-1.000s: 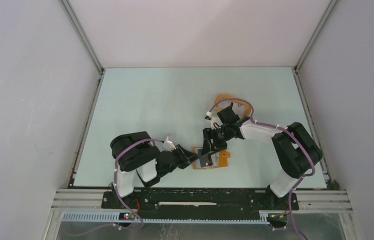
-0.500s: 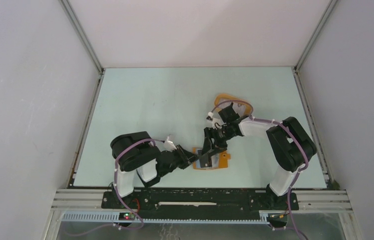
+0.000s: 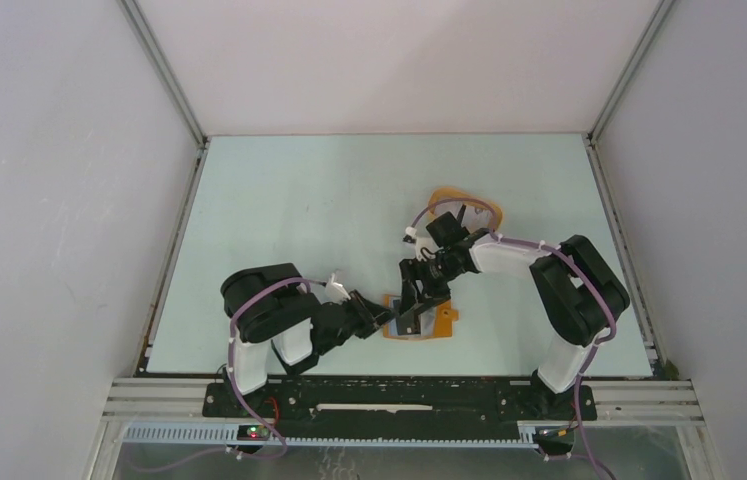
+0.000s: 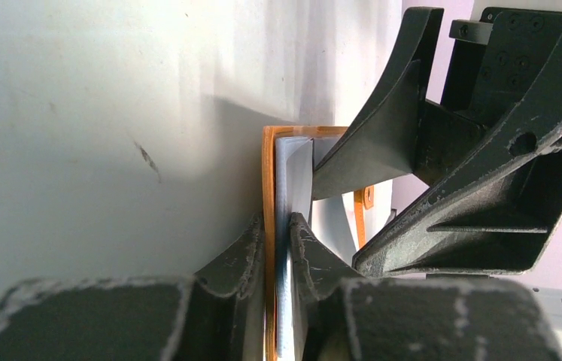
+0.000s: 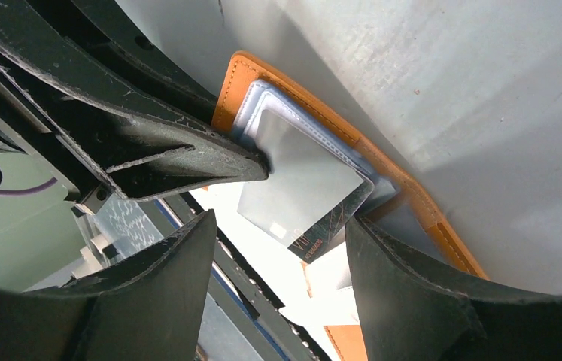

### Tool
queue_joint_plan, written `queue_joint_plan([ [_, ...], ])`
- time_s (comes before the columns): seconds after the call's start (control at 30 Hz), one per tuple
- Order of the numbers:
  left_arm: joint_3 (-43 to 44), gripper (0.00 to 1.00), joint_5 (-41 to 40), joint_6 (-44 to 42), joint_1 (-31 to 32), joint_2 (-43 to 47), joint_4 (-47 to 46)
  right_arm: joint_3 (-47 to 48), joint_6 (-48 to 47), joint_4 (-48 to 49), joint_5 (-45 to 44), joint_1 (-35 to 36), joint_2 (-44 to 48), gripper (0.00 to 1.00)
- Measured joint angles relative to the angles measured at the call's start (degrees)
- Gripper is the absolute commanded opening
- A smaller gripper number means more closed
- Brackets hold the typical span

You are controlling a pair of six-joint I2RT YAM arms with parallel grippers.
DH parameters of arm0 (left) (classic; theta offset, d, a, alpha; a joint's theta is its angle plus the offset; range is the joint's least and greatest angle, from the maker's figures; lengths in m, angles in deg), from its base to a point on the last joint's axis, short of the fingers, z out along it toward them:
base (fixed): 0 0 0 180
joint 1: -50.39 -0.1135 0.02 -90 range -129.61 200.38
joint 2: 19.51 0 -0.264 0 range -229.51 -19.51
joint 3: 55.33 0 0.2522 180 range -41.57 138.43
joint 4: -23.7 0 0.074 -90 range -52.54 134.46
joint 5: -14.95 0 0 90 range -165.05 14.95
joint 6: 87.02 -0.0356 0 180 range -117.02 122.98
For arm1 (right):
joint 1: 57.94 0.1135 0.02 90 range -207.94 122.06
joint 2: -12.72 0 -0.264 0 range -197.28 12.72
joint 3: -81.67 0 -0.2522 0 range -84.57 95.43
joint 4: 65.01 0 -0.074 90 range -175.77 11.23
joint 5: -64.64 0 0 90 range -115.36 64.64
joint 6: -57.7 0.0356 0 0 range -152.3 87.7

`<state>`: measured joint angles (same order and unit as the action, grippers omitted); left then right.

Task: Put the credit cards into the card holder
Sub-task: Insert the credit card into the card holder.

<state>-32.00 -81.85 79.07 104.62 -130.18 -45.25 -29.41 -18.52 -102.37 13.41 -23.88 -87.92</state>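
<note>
left gripper (image 4: 276,226) pinched the card holder (image 4: 268,173) by its edge, orange cover and clear sleeves between the fingers; holder lay on the table (image 3: 299,200) near the arm bases; right gripper (image 5: 281,226) spread wide, straddling a credit card (image 5: 300,180) sitting part-way in a sleeve, dark end sticking out

Evenly bright top view, soft shadows, wrist views glary, left gripper (image 4: 277,223) blurred near lens
</note>
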Motion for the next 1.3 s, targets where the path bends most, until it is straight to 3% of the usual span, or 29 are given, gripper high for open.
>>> queue_joint_plan([
  [0.6,-0.5,0.12,-2.4,-0.1,0.1,1.2,-0.2,0.8,-1.3,-1.8,-0.3,1.6,-0.1,0.75],
  [0.9,0.4,0.25,-2.0,-1.4,0.0,1.1,-0.3,2.7,-0.9,-3.7,2.2,-1.6,-2.5,0.69],
  [1.3,2.6,0.3,0.1,-1.6,-0.2,-2.1,-1.0,11.1,-3.5,-6.3,0.0,-3.9,-7.0,0.66],
])
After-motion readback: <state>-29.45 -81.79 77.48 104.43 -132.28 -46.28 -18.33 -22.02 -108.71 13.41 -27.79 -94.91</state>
